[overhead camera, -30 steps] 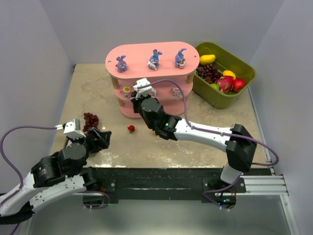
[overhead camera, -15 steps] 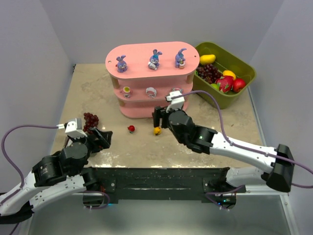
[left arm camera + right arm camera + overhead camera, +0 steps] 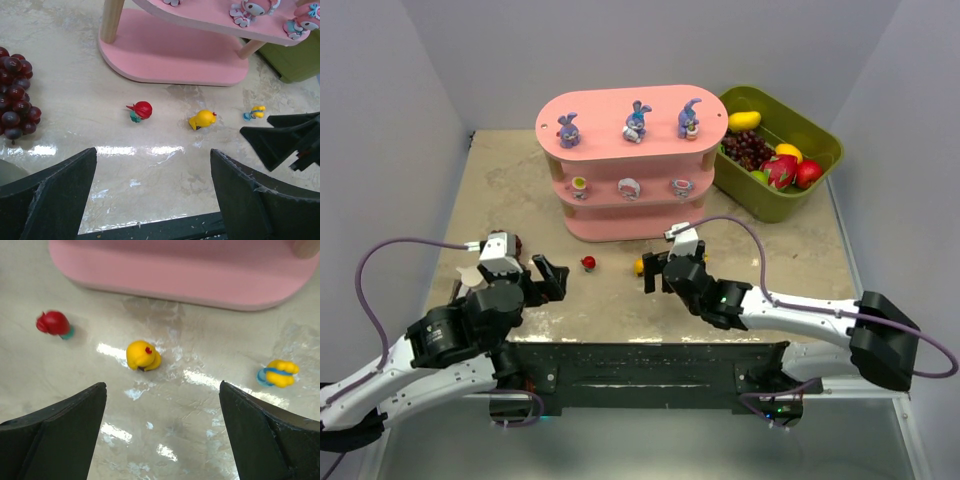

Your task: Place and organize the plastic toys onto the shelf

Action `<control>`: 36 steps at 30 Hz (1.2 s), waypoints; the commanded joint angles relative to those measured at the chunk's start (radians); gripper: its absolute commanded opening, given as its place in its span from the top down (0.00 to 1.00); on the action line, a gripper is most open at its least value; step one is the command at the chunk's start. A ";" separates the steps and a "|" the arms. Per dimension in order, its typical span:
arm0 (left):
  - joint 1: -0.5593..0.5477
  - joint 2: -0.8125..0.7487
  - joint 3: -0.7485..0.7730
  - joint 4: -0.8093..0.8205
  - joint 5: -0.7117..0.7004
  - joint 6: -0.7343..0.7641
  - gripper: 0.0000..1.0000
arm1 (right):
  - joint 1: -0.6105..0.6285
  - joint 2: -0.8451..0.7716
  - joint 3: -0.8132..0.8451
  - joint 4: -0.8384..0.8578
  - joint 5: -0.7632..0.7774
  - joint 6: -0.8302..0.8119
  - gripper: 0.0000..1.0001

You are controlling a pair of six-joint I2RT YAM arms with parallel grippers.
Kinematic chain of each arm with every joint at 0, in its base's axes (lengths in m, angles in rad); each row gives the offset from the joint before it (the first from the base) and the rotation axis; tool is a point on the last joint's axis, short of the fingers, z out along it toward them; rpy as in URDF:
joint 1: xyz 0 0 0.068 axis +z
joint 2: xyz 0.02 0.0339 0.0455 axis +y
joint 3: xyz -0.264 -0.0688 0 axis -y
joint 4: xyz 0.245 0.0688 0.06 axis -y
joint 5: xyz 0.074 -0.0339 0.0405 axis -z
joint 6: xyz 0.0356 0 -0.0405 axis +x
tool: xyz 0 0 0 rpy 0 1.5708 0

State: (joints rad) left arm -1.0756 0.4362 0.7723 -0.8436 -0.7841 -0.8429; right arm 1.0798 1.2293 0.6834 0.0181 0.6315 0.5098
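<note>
Top view, with clock directions read from the arm bases, 12 o'clock pointing away from them. The shelf [image 3: 605,108] stands toward 12 o'clock on the table [image 3: 510,180]. Its top board carries three purple-blue bunnies [image 3: 637,122] in a row, upright. Its middle board carries three pink-and-white figurines [image 3: 628,187], also in a row.

Three small toys lie on the tabletop at 6 o'clock of the shelf's bottom board, apart from one another and touching neither the shelf nor an arm. They are the red toy [image 3: 588,263], the yellow toy [image 3: 640,266] at its 3 o'clock, and the yellow-and-blue toy [image 3: 278,374] farther along toward 3 o'clock. This last toy shows clearly only in the wrist views.

The left gripper [image 3: 550,278] sits at 9 o'clock of the red toy with its fingers spread wide and nothing between them. The right gripper [image 3: 652,273] sits just at 4 o'clock of the yellow toy with its fingers likewise released and empty.

A dark grape bunch [image 3: 15,95] lies on the table at 9 o'clock in the left wrist view. The olive-green bin [image 3: 805,122], holding fake fruit, stands at 3 o'clock of the shelf.
</note>
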 commanded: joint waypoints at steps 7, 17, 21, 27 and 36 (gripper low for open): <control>-0.001 -0.030 -0.005 0.028 0.017 0.005 0.00 | -0.024 0.188 -0.120 0.498 -0.162 -0.126 0.03; -0.001 -0.088 -0.018 0.051 0.109 0.041 0.00 | -0.075 0.378 -0.154 0.643 -0.174 -0.198 0.07; -0.001 -0.100 -0.014 0.049 0.126 0.062 0.01 | -0.073 0.389 -0.203 0.709 -0.191 -0.234 0.09; -0.001 -0.143 -0.025 0.084 0.148 0.099 0.01 | -0.073 0.435 -0.205 0.804 -0.188 -0.315 0.15; -0.001 -0.165 -0.034 0.090 0.144 0.110 0.00 | -0.073 0.548 -0.249 1.051 -0.245 -0.370 0.19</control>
State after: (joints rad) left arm -1.0756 0.2844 0.7475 -0.7998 -0.6479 -0.7616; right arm 1.0073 1.7321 0.4480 0.8848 0.4065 0.1799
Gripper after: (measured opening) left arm 0.994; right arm 0.816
